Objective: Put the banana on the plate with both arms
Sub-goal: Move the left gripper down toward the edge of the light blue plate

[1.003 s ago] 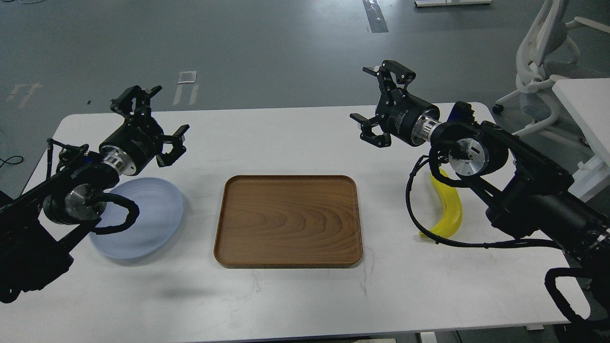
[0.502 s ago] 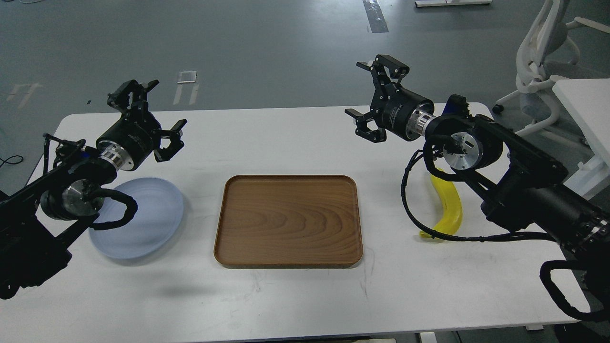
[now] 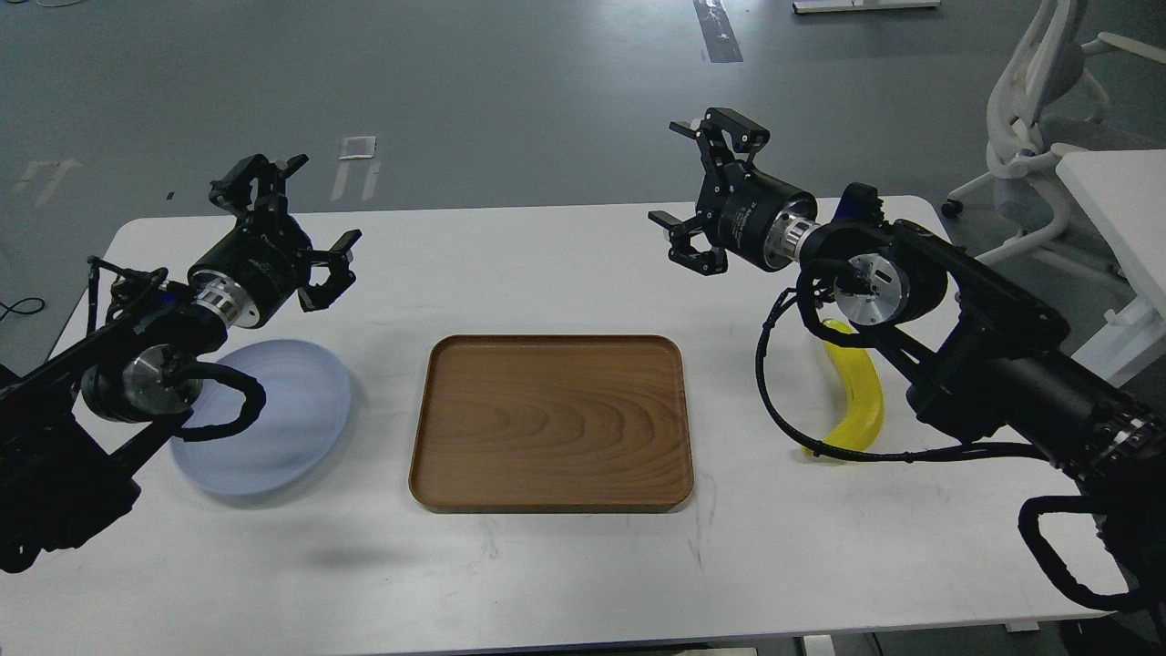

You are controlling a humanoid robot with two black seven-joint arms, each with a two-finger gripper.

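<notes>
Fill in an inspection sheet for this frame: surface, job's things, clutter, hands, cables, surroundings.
Surface: white table, bare at the front.
Job's things: banana lies on the table at right, partly behind the right arm; plate at left holds nothing.
Clutter: wooden tray at centre, holding nothing.
Hands: left hand open, raised; right hand open, raised.
Cables: black cable loops across the banana.
Surroundings: grey floor, white chair at right.

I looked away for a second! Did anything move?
Yes. The right tool slid a bit left and up, away from the banana. The left tool barely shifted. Both are open, holding nothing. The banana, plate and tray stayed put.
</notes>
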